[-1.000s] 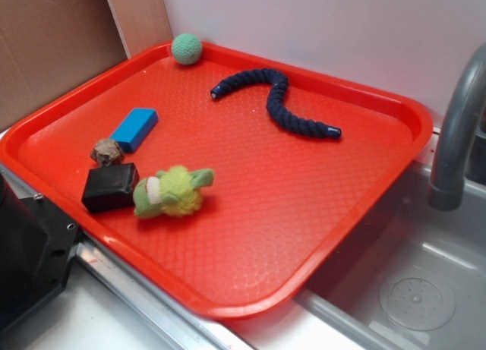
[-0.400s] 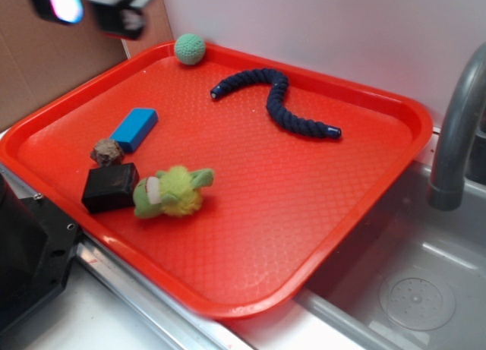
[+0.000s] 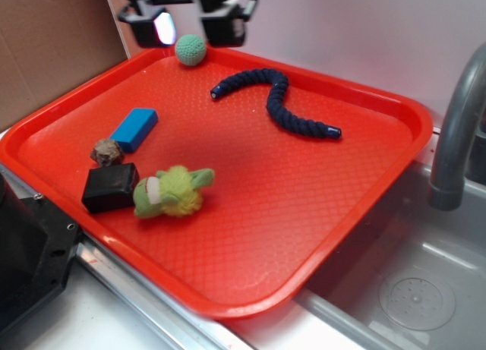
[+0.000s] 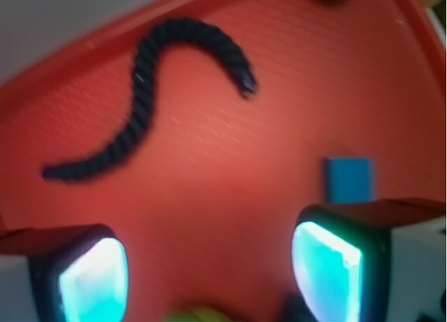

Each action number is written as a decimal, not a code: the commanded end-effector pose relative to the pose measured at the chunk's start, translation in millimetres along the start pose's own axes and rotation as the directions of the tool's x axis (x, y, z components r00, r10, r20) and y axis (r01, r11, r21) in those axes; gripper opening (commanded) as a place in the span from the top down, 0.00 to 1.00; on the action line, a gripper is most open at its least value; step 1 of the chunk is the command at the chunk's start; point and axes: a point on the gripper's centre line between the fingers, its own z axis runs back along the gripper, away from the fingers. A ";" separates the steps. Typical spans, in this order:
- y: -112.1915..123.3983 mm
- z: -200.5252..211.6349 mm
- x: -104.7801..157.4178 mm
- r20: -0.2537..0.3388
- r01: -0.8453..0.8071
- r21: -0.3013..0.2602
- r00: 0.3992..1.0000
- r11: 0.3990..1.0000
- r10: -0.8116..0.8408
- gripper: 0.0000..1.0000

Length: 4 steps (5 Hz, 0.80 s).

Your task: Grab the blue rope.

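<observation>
One blue rope (image 3: 279,101) lay on a red tray (image 3: 304,213) among five other toys as the end effector (image 3: 187,25) hung open above, empty

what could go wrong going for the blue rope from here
The open claw hangs high over the tray's middle, near the blue block; a careless descent could knock it. The blue rope is curvy and thin, so a close on a bend may slip. One rope end lies near the red tray's rim.
</observation>
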 end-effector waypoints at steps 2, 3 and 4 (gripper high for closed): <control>-50.1 -41.1 25.4 0.120 -0.238 -0.023 0.964 0.971 0.239 0.00; -41.4 -60.8 35.6 0.105 -0.274 0.011 0.957 0.962 0.272 0.00; -35.0 -81.4 42.0 0.092 -0.285 0.054 0.956 0.957 0.280 0.00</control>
